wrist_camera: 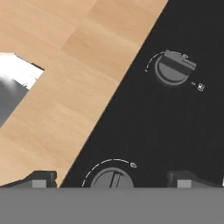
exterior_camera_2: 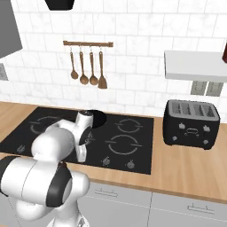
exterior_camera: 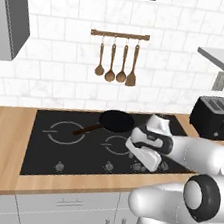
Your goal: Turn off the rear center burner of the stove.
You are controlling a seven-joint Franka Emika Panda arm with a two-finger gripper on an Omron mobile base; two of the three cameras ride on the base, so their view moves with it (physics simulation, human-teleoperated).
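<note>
The tool (wrist_camera: 111,179) hung spread, a knob (wrist_camera: 112,179) between its tips on the stove (wrist_camera: 175,127); turning seemingly remained undone.

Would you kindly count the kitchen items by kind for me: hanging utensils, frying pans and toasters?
Hanging utensils: 4
Frying pan: 1
Toaster: 1
Total: 6
</note>
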